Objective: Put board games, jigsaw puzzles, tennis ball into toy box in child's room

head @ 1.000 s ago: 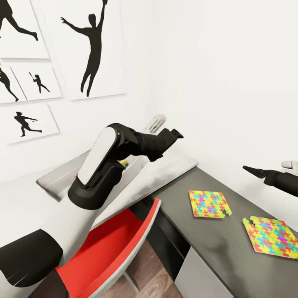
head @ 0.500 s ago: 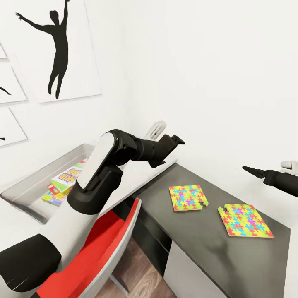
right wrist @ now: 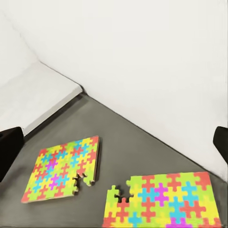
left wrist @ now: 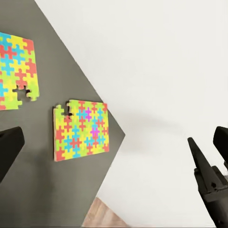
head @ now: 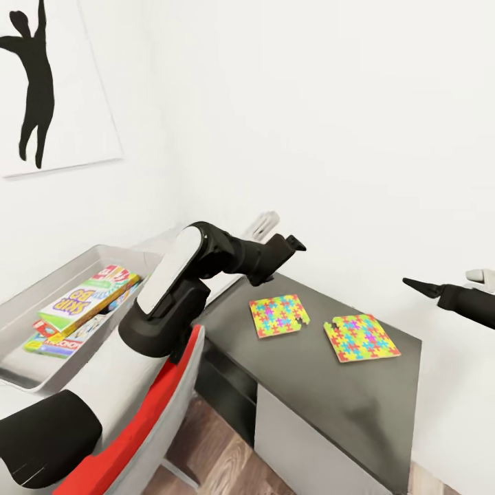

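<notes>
Two jigsaw puzzles lay flat on the dark grey part of the desk [head: 323, 399], side by side but apart. The nearer-the-corner puzzle [head: 278, 315] sat close to the wall edge of the desk, with its missing-piece notch on the side facing its neighbour. The second puzzle [head: 361, 337] lay further along toward the desk's free end, its notch on the edge turned toward the first — so the two notches faced each other across a narrow strip of bare dark top. Both sheets were near-square, so no clear long axis showed; their sides ran slightly askew to the desk's edges.

The light grey toy box [head: 41, 292] stood on the pale part of the desk, well apart from the puzzles, its long axis running along the wall. In it lay a yellow-orange board game [head: 86, 294] with its length following the tray's, and a green-edged board game [head: 58, 342] partly under it.

The left tool [head: 292, 244] hung above the desk's inner corner, near the first puzzle and clear of it; its fingers stood wide in the left wrist view. The right tool [head: 414, 283] hovered out past the desk's free end, holding nothing — its fingers also wide apart in the right wrist view. Bare dark top lay open in front of both puzzles. A red chair [head: 148, 419] stood at the pale side.
</notes>
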Robot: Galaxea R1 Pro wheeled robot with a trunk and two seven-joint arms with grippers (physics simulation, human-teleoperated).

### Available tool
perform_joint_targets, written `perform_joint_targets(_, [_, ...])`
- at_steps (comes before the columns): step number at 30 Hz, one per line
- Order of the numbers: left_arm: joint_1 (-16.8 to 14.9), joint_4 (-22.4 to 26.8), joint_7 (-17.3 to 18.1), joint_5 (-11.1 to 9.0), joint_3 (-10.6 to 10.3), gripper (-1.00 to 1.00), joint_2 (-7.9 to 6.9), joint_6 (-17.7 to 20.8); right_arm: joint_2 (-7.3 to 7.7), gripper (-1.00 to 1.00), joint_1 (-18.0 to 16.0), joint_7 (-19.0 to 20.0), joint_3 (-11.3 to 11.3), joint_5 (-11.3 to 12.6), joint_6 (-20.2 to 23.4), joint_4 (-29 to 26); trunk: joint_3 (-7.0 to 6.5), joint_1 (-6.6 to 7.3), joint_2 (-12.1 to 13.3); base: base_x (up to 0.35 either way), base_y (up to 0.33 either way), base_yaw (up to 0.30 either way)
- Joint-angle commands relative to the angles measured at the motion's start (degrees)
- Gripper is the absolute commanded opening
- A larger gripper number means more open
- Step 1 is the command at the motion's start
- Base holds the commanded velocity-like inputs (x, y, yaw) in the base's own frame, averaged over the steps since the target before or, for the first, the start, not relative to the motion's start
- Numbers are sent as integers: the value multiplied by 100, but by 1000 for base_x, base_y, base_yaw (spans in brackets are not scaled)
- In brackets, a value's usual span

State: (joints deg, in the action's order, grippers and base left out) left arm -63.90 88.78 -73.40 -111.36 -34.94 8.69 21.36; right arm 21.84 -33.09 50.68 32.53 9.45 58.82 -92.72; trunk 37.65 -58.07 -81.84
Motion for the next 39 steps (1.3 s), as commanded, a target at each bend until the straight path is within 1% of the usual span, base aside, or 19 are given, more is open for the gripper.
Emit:
perform_joint_targets(1, [-5, -83, -37, 45, -101, 100, -2, 140, 10, 100, 14, 9, -6, -8, 31, 0, 5, 0, -3, -4, 2, -296])
perform_joint_targets(5, [-2, -187, -46, 311, -309, 100, 3, 324, 86, 100, 46, 10, -23, -27, 31, 0, 5, 0, -3, -2, 1, -296])
perform_joint_targets(6, [-4, -233, -270, 495, -404, 100, 10, 444, 349, 100, 63, 20, -32, -22, 55, 0, 5, 0, -3, -1, 0, -296])
perform_joint_targets(9, [7, -250, -407, 591, -443, 100, 16, 498, 502, 100, 70, 11, -51, -23, 118, 2, 5, 0, -3, 0, 0, -296])
perform_joint_targets(10, [12, -253, -427, 610, -448, 100, 15, 506, 514, 100, 71, 5, -62, -26, 118, 3, 5, 0, -3, 0, 0, -296])
perform_joint_targets(11, [33, -254, -475, 647, -465, 100, -1, 524, 529, 100, 68, -16, -237, -41, 118, 6, 5, 0, -3, 0, 0, -296])
perform_joint_targets(12, [48, -254, -489, 657, -469, 100, -8, 530, 533, 100, 66, -21, -346, -48, 118, 6, 5, 0, -3, 0, 0, -296])
perform_joint_targets(13, [101, -255, -510, 679, -473, 100, -22, 538, 539, 100, 61, -28, -573, -59, 118, 6, 5, 0, -3, 0, 0, -296])
perform_joint_targets(14, [132, -255, -518, 687, -474, 100, -30, 543, 539, 100, 55, -31, -669, -64, 118, 6, 5, 0, -3, 0, 0, -296])
perform_joint_targets(15, [228, -255, -541, 709, -475, 100, -77, 557, 537, 100, 36, -45, -914, -75, 118, 6, 5, 0, -3, 0, 0, -296])
perform_joint_targets(18, [279, -256, -560, 720, -483, 100, -160, 567, 530, 100, 26, -44, -1034, -73, 118, 6, 5, 0, -3, 0, 0, -296])
perform_joint_targets(28, [458, -271, -565, 728, -485, 100, -293, 578, 500, 100, 30, -40, -1301, -74, 118, 2, 5, 0, -3, 0, 0, -296])
perform_joint_targets(31, [544, -298, -558, 731, -481, 100, -412, 584, 498, 100, 30, -37, -1327, -75, 118, 2, 5, 0, -3, 0, 0, -296])
perform_joint_targets(32, [576, -334, -531, 735, -480, 100, -534, 647, 497, 100, 30, -32, -1337, -75, 118, 1, 5, 0, -3, 0, 0, -232])
perform_joint_targets(33, [581, -367, -523, 744, -479, 100, -554, 664, 497, 100, 30, -29, -1335, -75, 118, 1, 5, 0, -3, 0, 0, -186])
perform_joint_targets(35, [588, -477, -511, 812, -482, 100, -579, 689, 494, 100, 32, -31, -1336, -75, 118, 4, 5, 0, -3, 0, 0, -134])
perform_joint_targets(36, [650, -719, -504, 1003, -469, 100, -611, 719, 491, 100, 35, -33, -1335, -72, 118, 5, 5, 0, -3, 0, 0, -61])
perform_joint_targets(38, [700, -829, -507, 1088, -452, 100, -628, 744, 490, 100, 37, -35, -1334, -71, 118, 6, 5, 0, -3, 0, 0, -44])
perform_joint_targets(39, [761, -934, -510, 1190, -424, 100, -638, 964, 457, 100, 40, -39, -1330, -68, 27, 8, 5, 0, -3, 0, 0, -18])
